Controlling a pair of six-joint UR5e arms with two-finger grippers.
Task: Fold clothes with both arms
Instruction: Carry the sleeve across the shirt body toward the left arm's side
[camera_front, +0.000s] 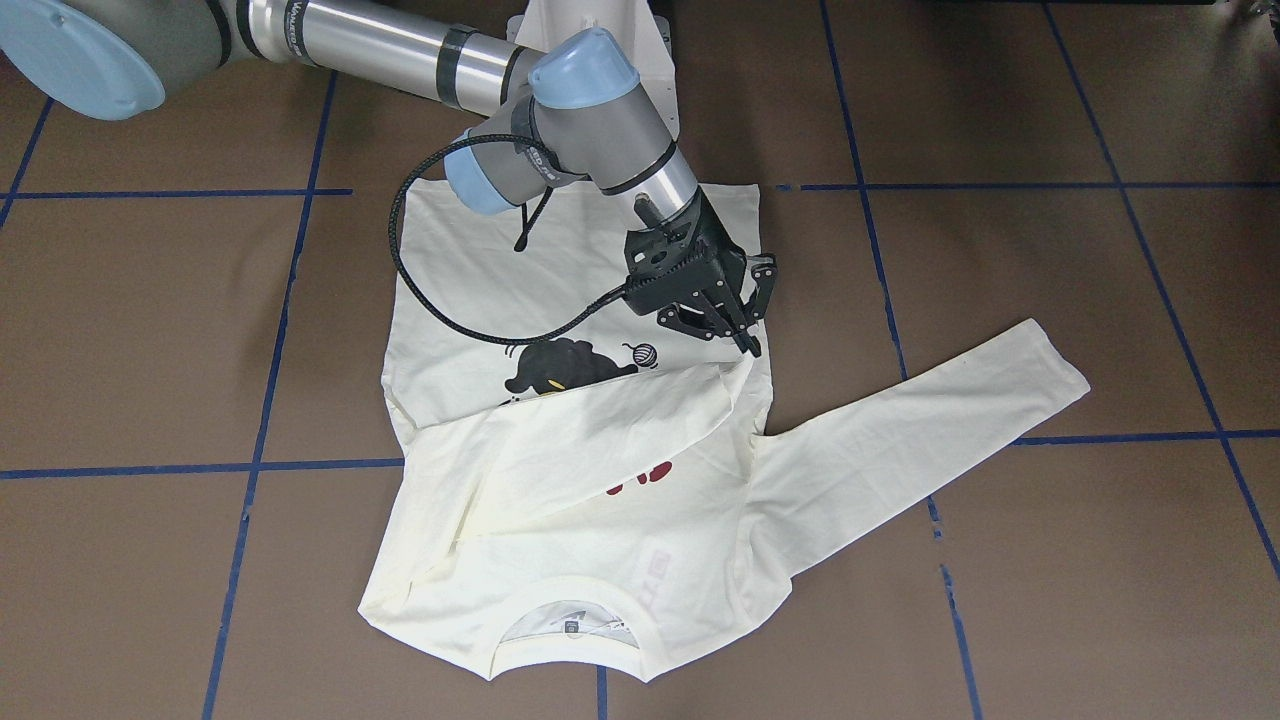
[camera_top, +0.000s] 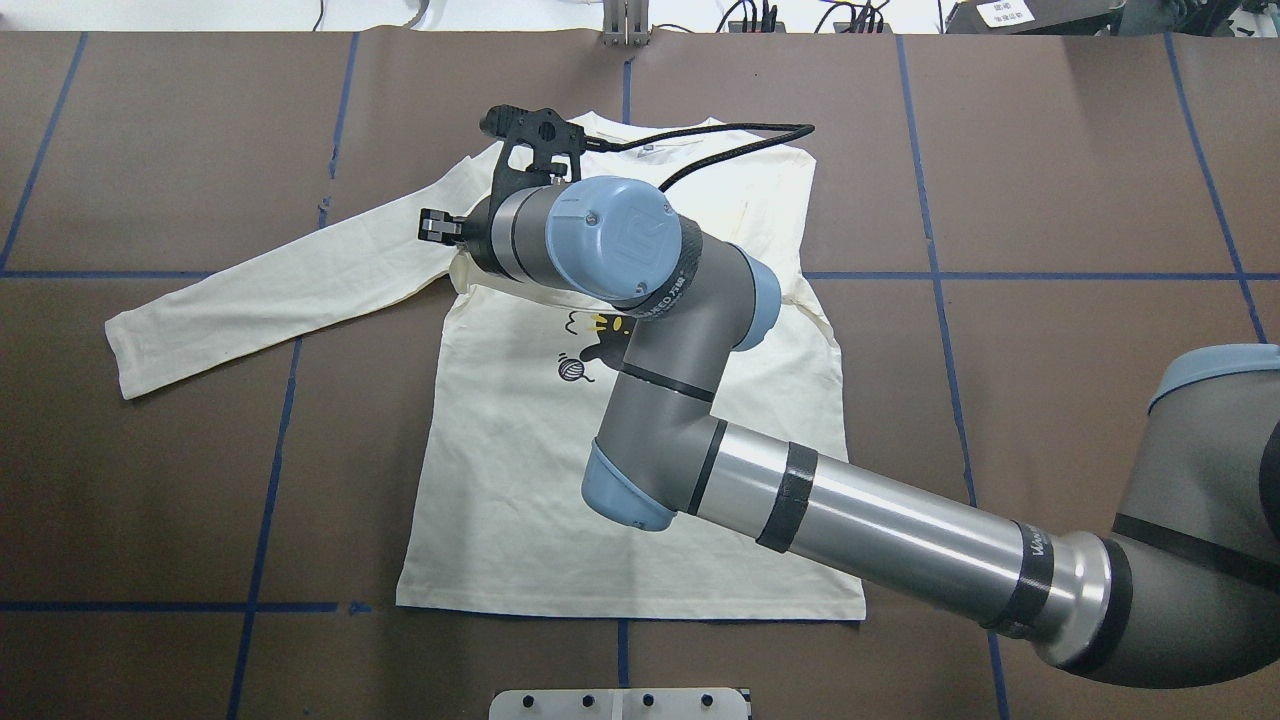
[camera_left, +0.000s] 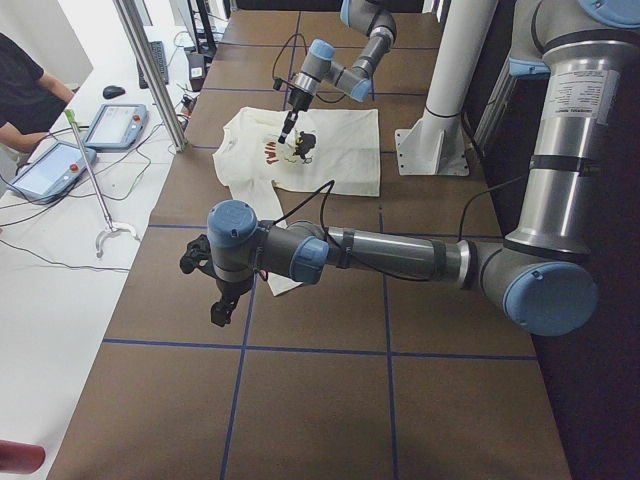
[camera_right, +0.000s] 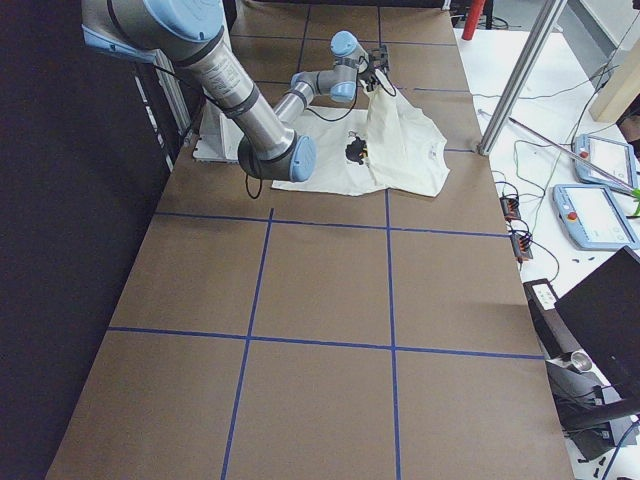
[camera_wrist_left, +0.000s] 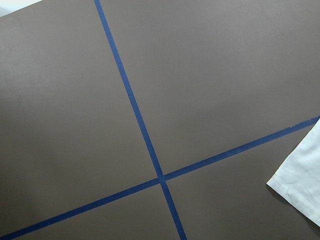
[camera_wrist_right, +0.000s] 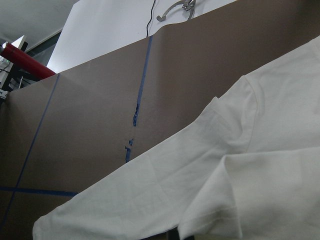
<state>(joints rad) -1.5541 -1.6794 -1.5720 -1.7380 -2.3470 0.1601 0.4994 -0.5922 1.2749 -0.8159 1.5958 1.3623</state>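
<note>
Cuff (camera_front: 738, 378) in right tool (camera_front: 750, 342), shirt's (camera_front: 480, 270) edge

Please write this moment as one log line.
right gripper: at cuff of folded sleeve, grip unclear | left gripper: above table, beside outstretched sleeve

Brown blue-taped table (camera_front: 1050, 300), cream T-shirt (camera_front: 560, 560) spread

On the table (camera_top: 1050, 150) the T-shirt (camera_top: 520, 500) lies with one sleeve (camera_front: 600, 430) folded across it, the other sleeve (camera_top: 270, 295) spread leftward.
</note>
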